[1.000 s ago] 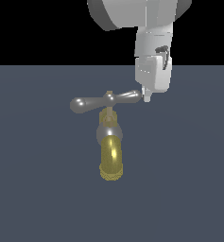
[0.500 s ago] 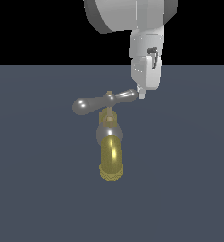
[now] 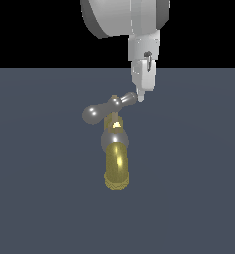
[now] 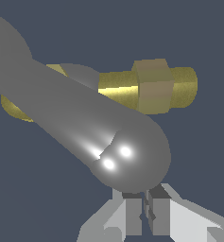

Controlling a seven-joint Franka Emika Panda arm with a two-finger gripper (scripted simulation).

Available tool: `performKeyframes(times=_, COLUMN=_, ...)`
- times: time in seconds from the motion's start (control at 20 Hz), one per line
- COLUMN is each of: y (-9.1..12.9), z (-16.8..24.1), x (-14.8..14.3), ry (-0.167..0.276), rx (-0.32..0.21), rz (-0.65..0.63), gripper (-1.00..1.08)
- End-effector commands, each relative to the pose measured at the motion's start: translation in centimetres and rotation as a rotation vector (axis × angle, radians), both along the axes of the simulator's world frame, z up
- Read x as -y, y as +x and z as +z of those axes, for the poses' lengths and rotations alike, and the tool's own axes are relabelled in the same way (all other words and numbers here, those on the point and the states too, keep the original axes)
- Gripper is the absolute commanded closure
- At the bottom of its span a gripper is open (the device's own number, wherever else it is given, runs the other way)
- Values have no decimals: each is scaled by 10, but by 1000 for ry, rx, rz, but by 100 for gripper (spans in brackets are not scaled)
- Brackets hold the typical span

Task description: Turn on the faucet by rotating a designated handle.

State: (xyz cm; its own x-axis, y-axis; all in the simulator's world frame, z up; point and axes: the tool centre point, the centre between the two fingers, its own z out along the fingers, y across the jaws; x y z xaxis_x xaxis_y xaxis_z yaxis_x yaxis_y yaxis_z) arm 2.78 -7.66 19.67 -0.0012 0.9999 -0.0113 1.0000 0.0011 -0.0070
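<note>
Faucet [image 3: 115, 149]: small tap standing near the middle of the dark grey-blue surface [image 3: 198, 188] in the exterior view.
Spout [image 3: 117, 168]: glossy gold, curved, pointing toward the camera in the exterior view; ribbed gold rim at its mouth.
Body: grey rounded housing above the spout, with a bright highlight on top.
Stem [image 4: 151, 86]: brass-coloured; the wrist view shows a duller faceted nut around a shiny gold shaft.
Handle [image 3: 110, 107]: glossy silver-grey crossbar on top of the faucet, tilted, with the larger-looking bulb toward the exterior view's left and lower, the other end toward the exterior view's right and higher.
Handle surface: smooth and reflective; the wrist view shows one tapered arm ending in a rounded bulb [image 4: 132, 151] with two bright specular spots.
Fingers [image 3: 140, 95]: pressed together with only a thin seam between them in the wrist view, gripping nothing.
Fingers position: tips just beside the handle's end on the exterior view's right, at or very near contact; in the wrist view the bulb sits directly ahead of them.
Arm [image 3: 134, 20]: white and grey, descending from above.
</note>
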Motion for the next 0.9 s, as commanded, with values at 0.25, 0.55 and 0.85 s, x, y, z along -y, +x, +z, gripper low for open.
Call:
performKeyframes(times=0.25, y=6, z=1, x=-40, ry=4, rx=2, rz=15, gripper=108)
performKeyframes(times=0.55, y=12, z=2, x=-89, ry=9, rx=5, rz=33, gripper=108)
performKeyframes(times=0.85, y=13, z=0, x=-62, ry=-11, rx=6, rz=-28, gripper=108)
